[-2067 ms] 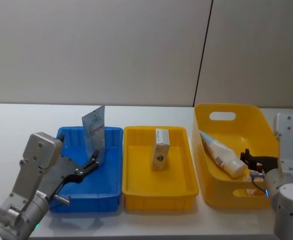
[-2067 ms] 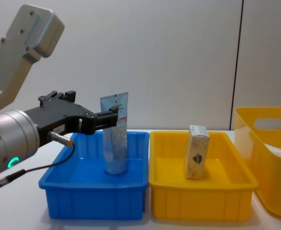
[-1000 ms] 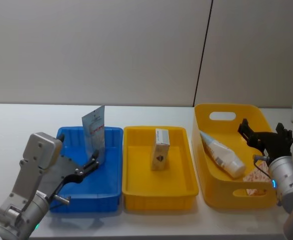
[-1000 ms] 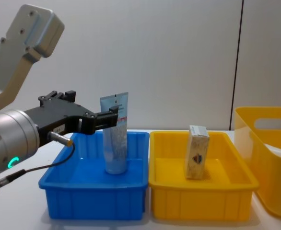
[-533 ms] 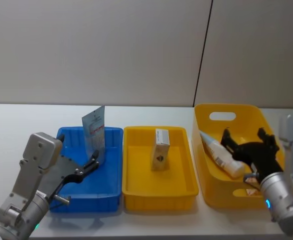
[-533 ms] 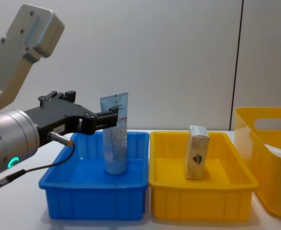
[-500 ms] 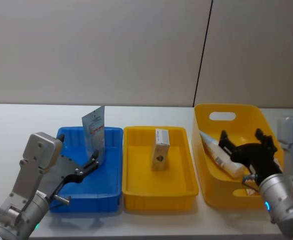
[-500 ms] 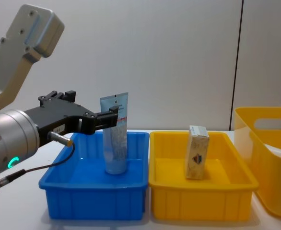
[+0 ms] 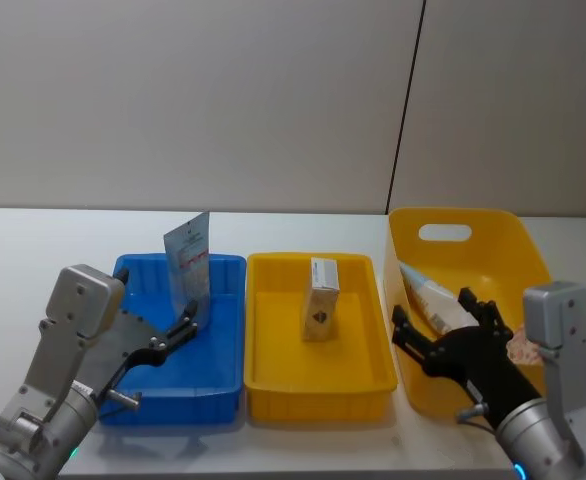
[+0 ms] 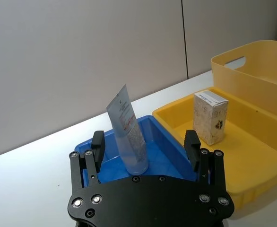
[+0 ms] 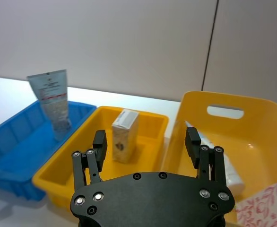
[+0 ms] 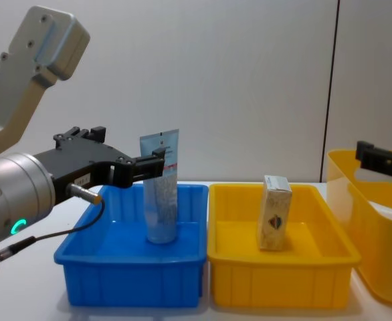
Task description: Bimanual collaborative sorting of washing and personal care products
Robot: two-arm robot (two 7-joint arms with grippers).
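The bluish tube (image 9: 189, 262) stands upright on its cap in the blue tray (image 9: 225, 372); the cream carton (image 9: 321, 298) stands in the middle yellow tray (image 9: 318, 395). Both appear already sorted. A white squeeze tube (image 9: 431, 298) lies slanted in the yellow handled basket (image 9: 453, 232), with a pink-patterned pack (image 9: 521, 345) beside it near the front right corner.

The left gripper (image 10: 145, 144) hangs over the near end of the blue tray, jaws wide and empty, close in front of the bluish tube but not touching it. The right gripper (image 9: 441, 328) is at the near left wall of the basket, fingers spread wide, holding nothing, just short of the white tube.

Judgement: the step in hand is the right arm's withdrawal from the basket. The next move calls for the right arm to settle clear of the basket, leaving the white tube there.

The surface is a plain white table (image 9: 33, 250). Behind it stands a grey panelled wall (image 9: 223, 100) with one dark vertical seam.
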